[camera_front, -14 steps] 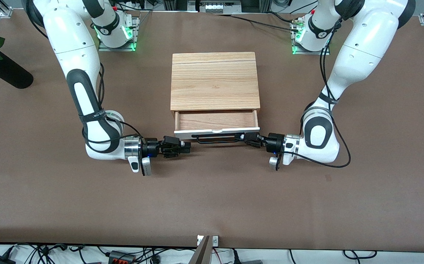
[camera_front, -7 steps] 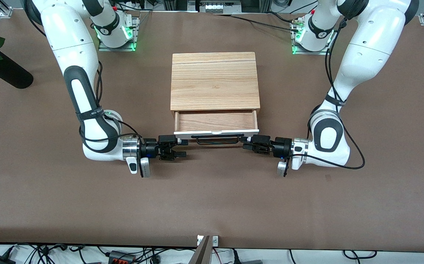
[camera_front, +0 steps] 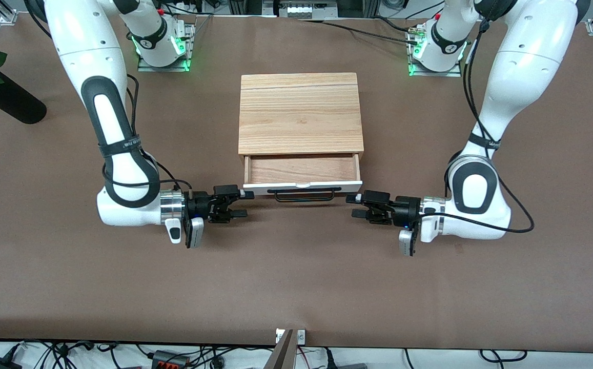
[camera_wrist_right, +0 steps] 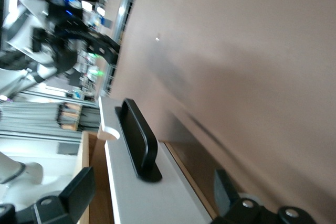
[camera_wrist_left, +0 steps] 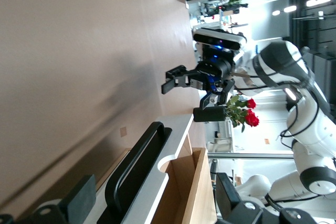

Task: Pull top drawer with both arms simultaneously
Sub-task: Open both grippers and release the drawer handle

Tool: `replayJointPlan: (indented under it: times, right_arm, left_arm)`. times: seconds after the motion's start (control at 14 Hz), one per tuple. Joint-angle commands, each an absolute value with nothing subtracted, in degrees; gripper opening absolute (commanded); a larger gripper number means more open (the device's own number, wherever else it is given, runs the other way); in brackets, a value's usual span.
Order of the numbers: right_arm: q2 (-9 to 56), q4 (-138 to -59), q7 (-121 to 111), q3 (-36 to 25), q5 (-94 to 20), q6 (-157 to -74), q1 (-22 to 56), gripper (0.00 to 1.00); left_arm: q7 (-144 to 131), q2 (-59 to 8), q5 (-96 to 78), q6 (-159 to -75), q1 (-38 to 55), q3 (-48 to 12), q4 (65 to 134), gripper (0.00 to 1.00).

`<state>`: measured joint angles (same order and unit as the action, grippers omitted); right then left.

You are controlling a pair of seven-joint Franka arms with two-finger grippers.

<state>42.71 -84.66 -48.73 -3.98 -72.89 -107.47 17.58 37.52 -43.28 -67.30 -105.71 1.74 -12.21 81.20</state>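
Observation:
The top drawer (camera_front: pixel 303 184) stands pulled partway out of the wood-grain box (camera_front: pixel 300 113), with its reddish-brown inside (camera_front: pixel 301 169) showing. Its black bar handle (camera_front: pixel 304 193) is free. My right gripper (camera_front: pixel 240 203) is open, well above the table just off the drawer front's corner at the right arm's end. My left gripper (camera_front: pixel 353 207) is open, just off the other corner. In the left wrist view the handle (camera_wrist_left: pixel 139 169) and white front (camera_wrist_left: pixel 157 198) lie ahead of the open gripper (camera_wrist_left: pixel 155 195). In the right wrist view the handle (camera_wrist_right: pixel 139 137) lies ahead of the open gripper (camera_wrist_right: pixel 151 190).
A black vase with red roses (camera_front: pixel 4 97) lies at the right arm's end of the table, near the bases. The roses also show in the left wrist view (camera_wrist_left: pixel 241 114). Cables hang from both forearms. The right arm's gripper shows farther off in the left wrist view (camera_wrist_left: pixel 194 77).
Both grippers have drawn back from the handle's ends, each toward its own arm's end of the table. The handle is let go and the drawer has stayed pulled out.

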Motion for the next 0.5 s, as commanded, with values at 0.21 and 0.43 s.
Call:
replayJointPlan:
  times: [0.21, 0.43]
  right_arm:
    - [33.94, -85.25, -38.95, -5.54, -54.00, -107.67, 17.84, 1.00]
    - [29.55, -85.25, -32.28, -5.62, -41.97, -107.32, 18.11, 1.00]
  left_arm:
    - [26.66, -33.86, -49.70, -105.12, 1.85, -10.64, 81.74, 1.00]
    - [19.88, -27.97, -34.68, -104.51, 1.32, -10.90, 81.83, 1.00]
